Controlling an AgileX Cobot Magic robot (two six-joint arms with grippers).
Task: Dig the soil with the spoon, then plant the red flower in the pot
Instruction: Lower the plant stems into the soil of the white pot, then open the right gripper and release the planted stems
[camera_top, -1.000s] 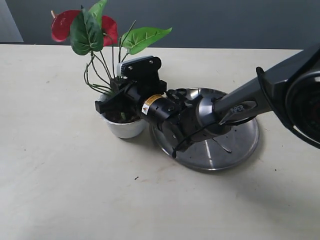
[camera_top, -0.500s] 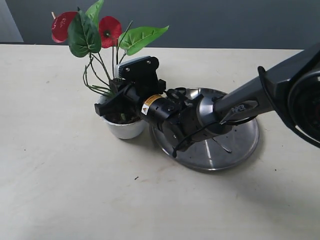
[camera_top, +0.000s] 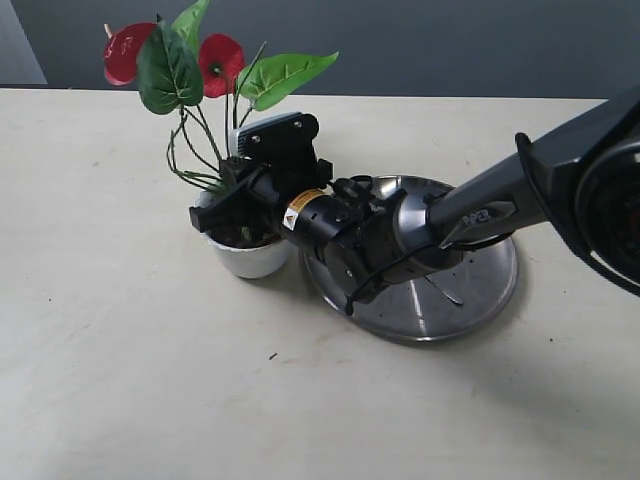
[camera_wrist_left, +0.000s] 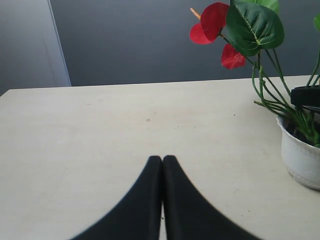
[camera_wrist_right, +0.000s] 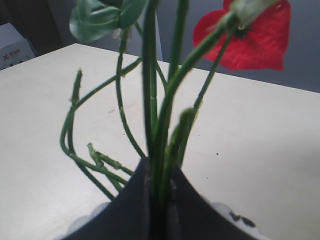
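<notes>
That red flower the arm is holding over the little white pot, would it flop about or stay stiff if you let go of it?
Probably floppy: the red flower sits on long thin stems that curve and splay. It looks top-heavy too, blooms and broad leaves high above the pot, so it may lean once the right gripper, shut on the stems, releases. It is likely light.

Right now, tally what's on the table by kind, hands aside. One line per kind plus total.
Red flower: 1 plant, stems pinched in the right hand over the pot
Pot: 1, white
Steel plate: 1
Spoon: 1, lying on the plate
Total: 4
</notes>
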